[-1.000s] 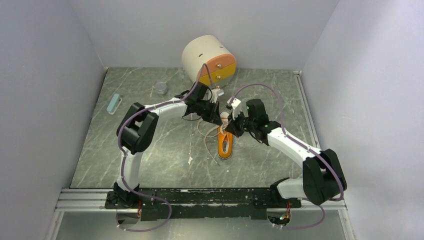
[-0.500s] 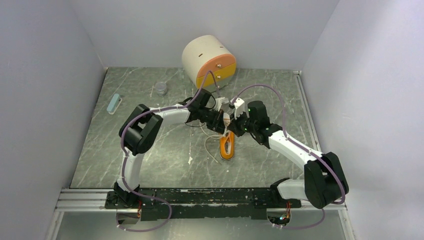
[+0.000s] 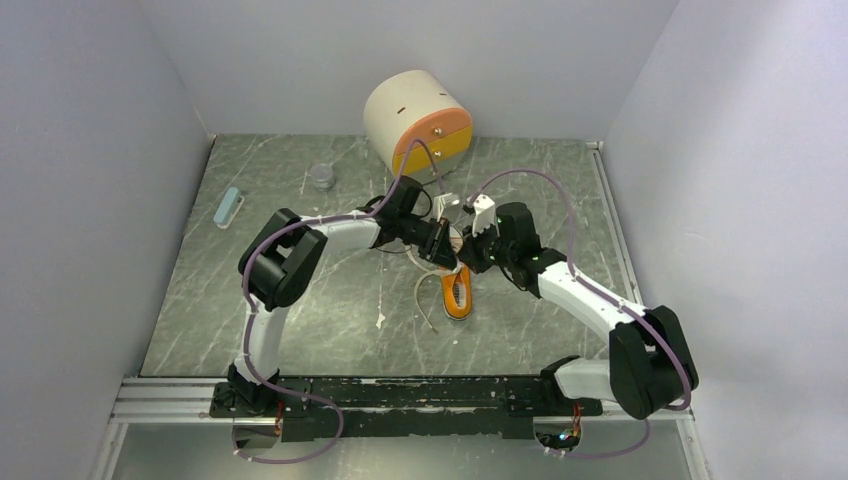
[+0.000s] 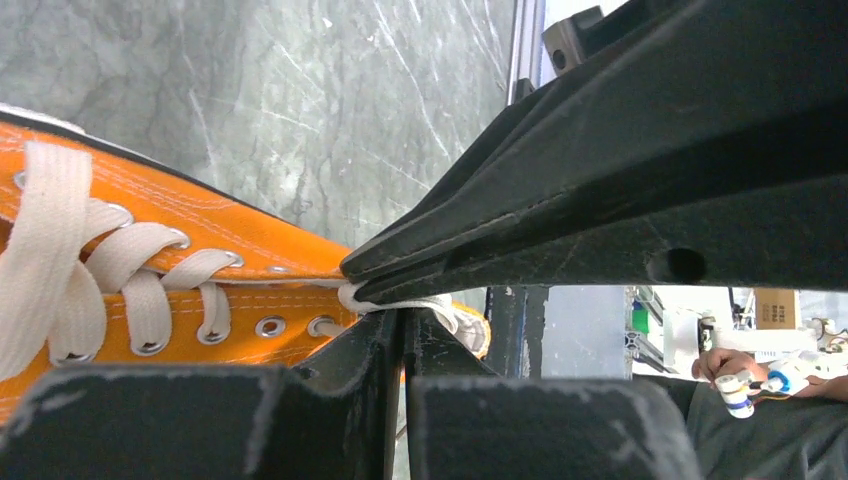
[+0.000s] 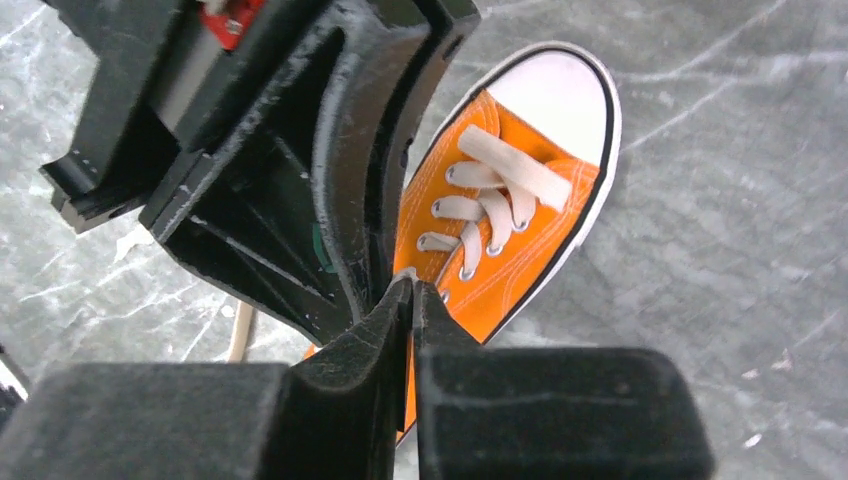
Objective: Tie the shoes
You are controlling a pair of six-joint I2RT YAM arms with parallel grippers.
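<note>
The right tool (image 4: 352, 284) pinches a white lace (image 4: 432, 303) over the closed left tool (image 4: 403, 322), beside the orange sneaker (image 4: 250, 245)

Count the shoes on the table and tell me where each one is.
1. The orange sneaker lies mid-table, its far end covered by the arms; no other shoe shows.

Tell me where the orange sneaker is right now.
Top view: the orange sneaker lies near the table centre, just below where the left end effector and right end effector meet over its laces.
</note>
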